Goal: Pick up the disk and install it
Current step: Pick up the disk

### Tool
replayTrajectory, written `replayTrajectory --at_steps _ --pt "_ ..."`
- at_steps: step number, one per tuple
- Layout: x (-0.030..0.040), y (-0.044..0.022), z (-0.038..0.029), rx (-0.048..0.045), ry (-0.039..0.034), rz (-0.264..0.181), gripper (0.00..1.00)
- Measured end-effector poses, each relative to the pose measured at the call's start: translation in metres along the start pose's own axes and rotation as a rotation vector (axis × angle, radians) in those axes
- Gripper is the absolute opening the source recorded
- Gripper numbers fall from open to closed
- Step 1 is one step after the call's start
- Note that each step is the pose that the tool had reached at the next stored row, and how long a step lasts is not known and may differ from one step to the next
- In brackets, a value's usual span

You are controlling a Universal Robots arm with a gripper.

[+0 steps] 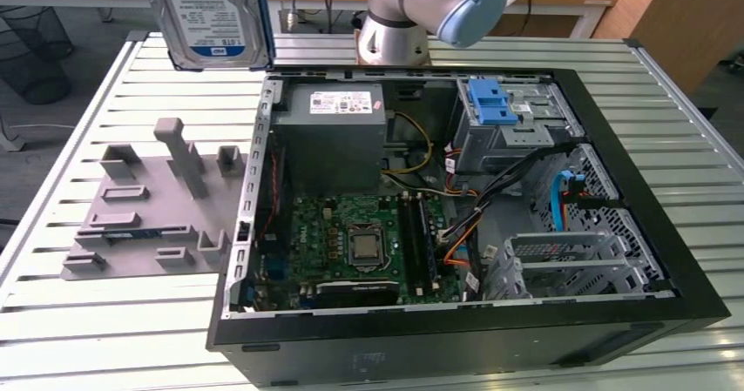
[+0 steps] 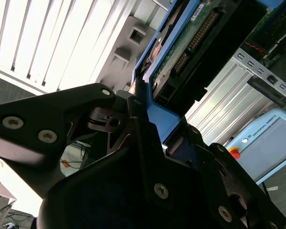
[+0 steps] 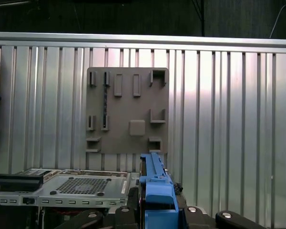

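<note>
The disk [image 1: 209,16] hangs upright in the air above the table's far corner at the exterior view's left, its white-and-blue label facing the camera and a blue frame along its edge. In the second wrist view its green circuit-board side [image 2: 195,43] and blue carrier frame [image 2: 157,114] run up between my black fingers [image 2: 142,138]. My gripper [image 2: 152,107] is shut on the disk's blue frame. In the first wrist view the blue frame [image 3: 154,179] stands edge-on between the gripper's [image 3: 155,195] fingers, high above the table.
An open computer case [image 1: 465,317] lies on the slatted metal table [image 1: 651,86], with a motherboard [image 1: 361,234], a grey power-supply box [image 1: 337,138] and a drive bay with a blue latch [image 1: 490,102]. A grey fixture plate [image 1: 152,208] [image 3: 128,112] lies beside it. The arm's base [image 1: 402,25] stands behind the case.
</note>
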State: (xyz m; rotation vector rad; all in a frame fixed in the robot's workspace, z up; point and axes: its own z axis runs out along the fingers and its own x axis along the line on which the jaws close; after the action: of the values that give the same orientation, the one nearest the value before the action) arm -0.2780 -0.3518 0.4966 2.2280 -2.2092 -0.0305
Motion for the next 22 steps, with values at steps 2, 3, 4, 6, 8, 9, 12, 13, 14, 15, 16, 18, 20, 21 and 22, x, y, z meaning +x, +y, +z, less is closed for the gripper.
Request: replayTrajectory --at_steps 2,3,4,6,8,9,12,13,14,15,16,18,20,21,22 --pt "0.0001 -0.0018 0.0 0.0001 0.0 0.0 0.36" --pt "0.0001 -0.0026 0.0 0.0001 -0.0001 0.0 0.36" --pt "0.0001 -0.0034 -0.0001 0.0 0.0 0.0 0.36" --pt "0.0001 -0.0048 -0.0001 0.0 0.0 0.0 0.36" --pt "0.0001 -0.0064 -0.0001 0.0001 0.0 0.0 0.36" --pt "0.0001 -0.0072 -0.0001 0.0 0.0 0.0 0.36" --pt "0.0002 -0.01 -0.0002 0.0 0.0 0.0 0.36" --pt "0.0002 -0.0112 -0.0002 0.0 0.0 0.0 0.36" --pt "0.0002 -0.0126 -0.0002 0.0 0.0 0.0 0.36" --pt "0.0002 -0.0141 -0.0002 0.0 0.0 0.0 0.36" --pt "0.0002 -0.0157 -0.0003 0.0001 0.0 0.0 0.36" --pt "0.0002 -0.0188 -0.0003 0.0001 -0.0001 0.0 0.36" --pt "0.0003 -0.0222 -0.0004 0.0001 0.0 0.0 0.36" --pt "0.0003 -0.0242 -0.0004 0.0001 0.0 0.0 0.36" --pt "0.0003 -0.0266 -0.0004 0.0001 0.0 0.0 0.36"
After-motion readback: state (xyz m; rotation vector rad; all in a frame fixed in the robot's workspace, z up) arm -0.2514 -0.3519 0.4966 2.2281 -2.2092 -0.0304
